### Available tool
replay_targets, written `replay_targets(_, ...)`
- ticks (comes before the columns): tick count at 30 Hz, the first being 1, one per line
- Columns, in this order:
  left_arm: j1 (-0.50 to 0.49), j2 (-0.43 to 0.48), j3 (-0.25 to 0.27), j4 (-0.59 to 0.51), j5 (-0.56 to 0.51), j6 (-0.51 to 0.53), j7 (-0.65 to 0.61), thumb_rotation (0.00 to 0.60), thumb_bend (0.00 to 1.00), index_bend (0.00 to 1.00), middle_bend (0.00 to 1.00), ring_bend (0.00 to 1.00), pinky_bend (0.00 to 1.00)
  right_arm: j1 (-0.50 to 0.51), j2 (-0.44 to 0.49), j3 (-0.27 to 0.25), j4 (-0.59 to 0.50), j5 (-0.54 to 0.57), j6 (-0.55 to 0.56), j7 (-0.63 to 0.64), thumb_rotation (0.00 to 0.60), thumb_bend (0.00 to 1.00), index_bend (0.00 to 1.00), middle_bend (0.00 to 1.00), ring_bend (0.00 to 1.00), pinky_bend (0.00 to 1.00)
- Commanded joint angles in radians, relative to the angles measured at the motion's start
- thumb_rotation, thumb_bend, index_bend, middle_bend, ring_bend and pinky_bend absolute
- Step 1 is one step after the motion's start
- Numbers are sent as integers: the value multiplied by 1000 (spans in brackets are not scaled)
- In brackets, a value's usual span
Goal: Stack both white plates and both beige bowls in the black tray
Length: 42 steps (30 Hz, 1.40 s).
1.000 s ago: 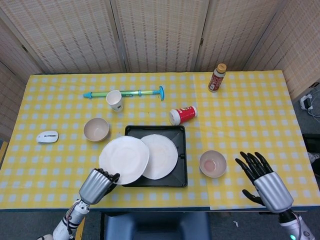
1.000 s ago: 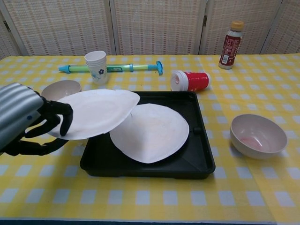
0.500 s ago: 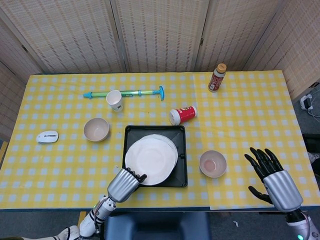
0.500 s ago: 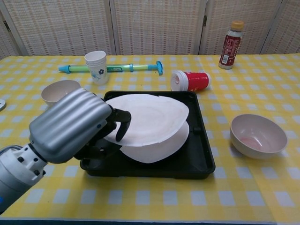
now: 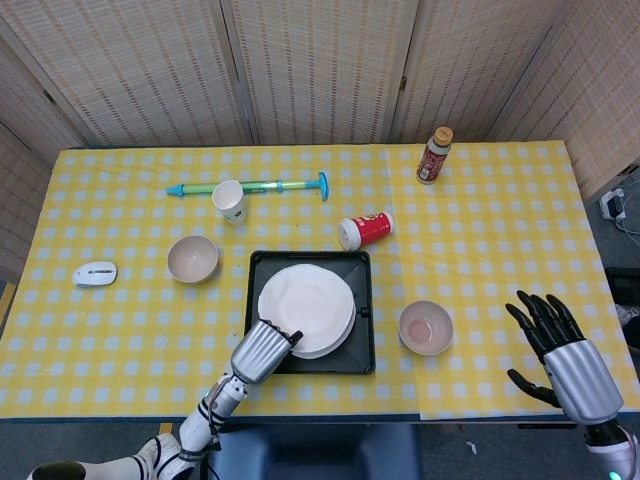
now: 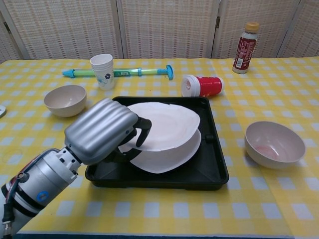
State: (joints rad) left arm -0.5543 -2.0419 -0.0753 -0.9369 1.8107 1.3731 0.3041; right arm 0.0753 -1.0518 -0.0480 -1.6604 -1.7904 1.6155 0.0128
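Upper white plate [image 6: 164, 125] has been carried further over the black tray [image 6: 209, 169] since the earlier frame and is now held nearly centred above the lower white plate [image 6: 174, 154], tilted, near edge raised. Left hand [image 6: 107, 132] is wrapped on its near-left rim, fingers [image 6: 143, 130] curled over the top. One beige bowl [image 5: 193, 258] sits left of the tray on the bench [image 5: 500, 200], the other beige bowl [image 5: 425, 327] just right of it. Right hand [image 5: 565, 350] is well right of the tray, fingers spread, nothing held.
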Motion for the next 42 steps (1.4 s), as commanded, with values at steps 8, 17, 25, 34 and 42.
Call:
replay_targets(8, -17, -34, 10, 39, -41, -15, -9, 600, 481, 569, 1000, 1000, 1000, -7, 3, 3, 2, 6, 2, 7, 600, 226, 0, 0, 0, 0)
replay_targets(17, 1, -2, 19, -53, -92, -43, 50, 600, 318, 346, 1000, 1000, 1000, -14, 2, -2, -1, -16, 12, 5, 600, 226, 0, 0, 0, 0)
replay_targets(25, 12, 53, 15, -190, -154, -99, 111, 600, 227, 302, 1000, 1000, 1000, -23, 3, -8, 2, -45, 33, 9, 600, 226, 0, 0, 0, 0)
replay_targets(34, 27, 185, -7, -419, -218, -127, 165, 600, 199, 280, 1000, 1000, 1000, -21, 12, -15, 12, -72, 41, 33, 600, 226, 0, 0, 0, 0)
replay_targets(42, 61, 311, -38, -509, -228, -52, 155, 600, 210, 420, 1000, 1000, 1000, -19, 20, -37, 23, -121, 48, 60, 600, 226, 0, 0, 0, 0)
